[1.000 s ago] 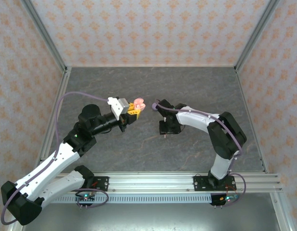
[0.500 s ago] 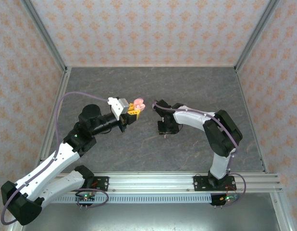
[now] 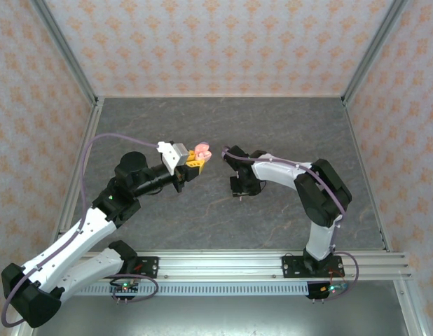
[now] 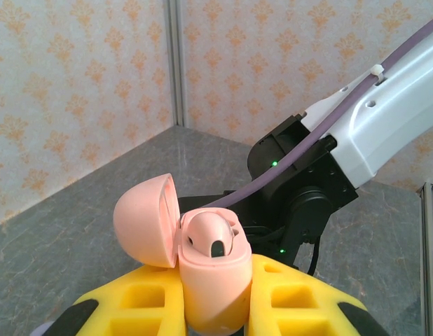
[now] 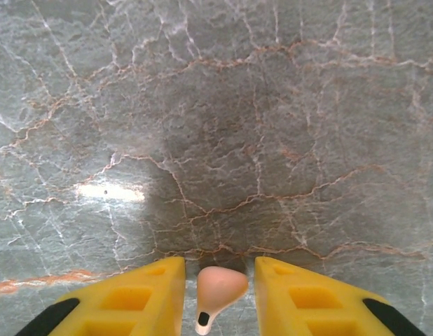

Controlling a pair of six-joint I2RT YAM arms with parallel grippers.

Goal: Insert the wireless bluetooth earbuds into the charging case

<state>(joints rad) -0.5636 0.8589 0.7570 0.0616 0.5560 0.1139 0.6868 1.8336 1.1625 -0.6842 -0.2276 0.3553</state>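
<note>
My left gripper is shut on the pink charging case, which it holds up above the table with the lid swung open to the left. One pink earbud sits in the case. From above, the case shows at the tip of the left gripper. My right gripper points down at the table just right of it. In the right wrist view a second pink earbud lies on the table between the yellow fingers of the right gripper. A narrow gap shows on each side.
The dark marbled tabletop spreads around both arms. Patterned walls with metal corner posts enclose it. The right arm's black wrist hangs close behind the held case.
The right gripper has stayed almost in place over the earbud. Its fingers have narrowed around it. The left arm and the case have stayed put.
</note>
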